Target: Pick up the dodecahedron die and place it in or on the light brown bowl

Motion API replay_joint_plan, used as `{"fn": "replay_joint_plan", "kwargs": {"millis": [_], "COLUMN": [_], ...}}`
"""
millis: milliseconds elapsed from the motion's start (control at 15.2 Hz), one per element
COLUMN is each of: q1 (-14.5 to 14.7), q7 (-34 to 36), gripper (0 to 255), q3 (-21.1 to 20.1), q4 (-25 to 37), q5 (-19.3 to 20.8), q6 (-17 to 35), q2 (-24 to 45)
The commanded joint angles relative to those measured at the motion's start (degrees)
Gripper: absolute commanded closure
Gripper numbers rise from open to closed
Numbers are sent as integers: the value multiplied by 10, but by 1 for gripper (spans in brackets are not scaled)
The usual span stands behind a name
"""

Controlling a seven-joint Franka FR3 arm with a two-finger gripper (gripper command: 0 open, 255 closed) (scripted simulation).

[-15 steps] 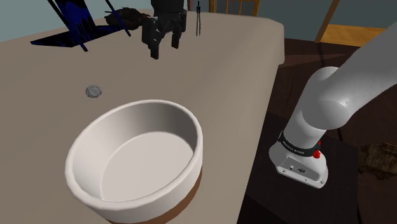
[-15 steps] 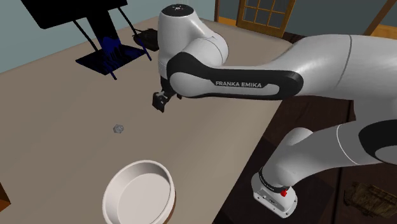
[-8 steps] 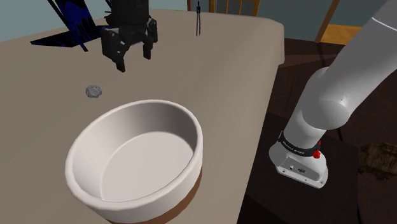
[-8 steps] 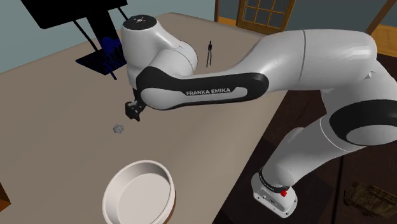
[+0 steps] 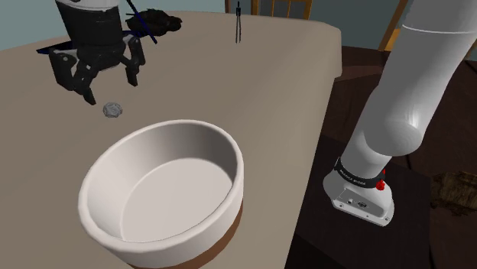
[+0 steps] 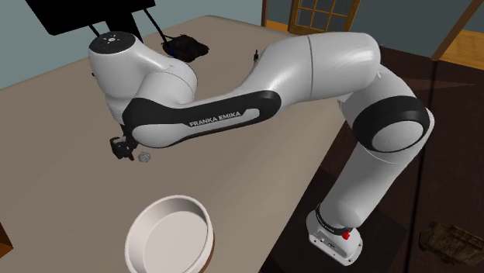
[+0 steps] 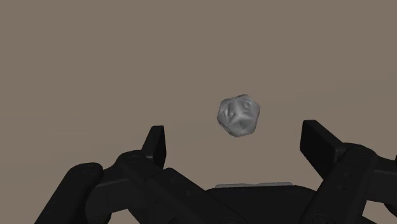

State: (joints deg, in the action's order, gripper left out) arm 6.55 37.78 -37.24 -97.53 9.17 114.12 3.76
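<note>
**Beige tabletop, spread fingers above a grey die**

Beige table (image 5: 290,92) spans the shoulder view. At that view's left the black gripper (image 5: 108,86) hangs with its fingers spread apart, gripping nothing. Just beneath it in the frame, the small grey die (image 5: 112,110) lies on the table, near the bowl but apart from it. From the wrist, the die sits between the fingers, touching neither. Faceted and nearly round, it shows no long axis or heading. Further right stands the white, brown-based bowl (image 5: 168,199), upright, then the white arm (image 5: 397,115).
</note>
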Motion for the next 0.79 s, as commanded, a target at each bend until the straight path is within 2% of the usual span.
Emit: {"fn": "replay_joint_plan", "kwargs": {"millis": [0, 396, 726], "q1": [9, 12, 12], "q7": [19, 29, 30], "gripper": [0, 0, 0], "q3": [-4, -1, -1], "q4": [18, -6, -8], "q5": [21, 37, 38], "q6": [3, 42, 45], "q2": [27, 46, 48]}}
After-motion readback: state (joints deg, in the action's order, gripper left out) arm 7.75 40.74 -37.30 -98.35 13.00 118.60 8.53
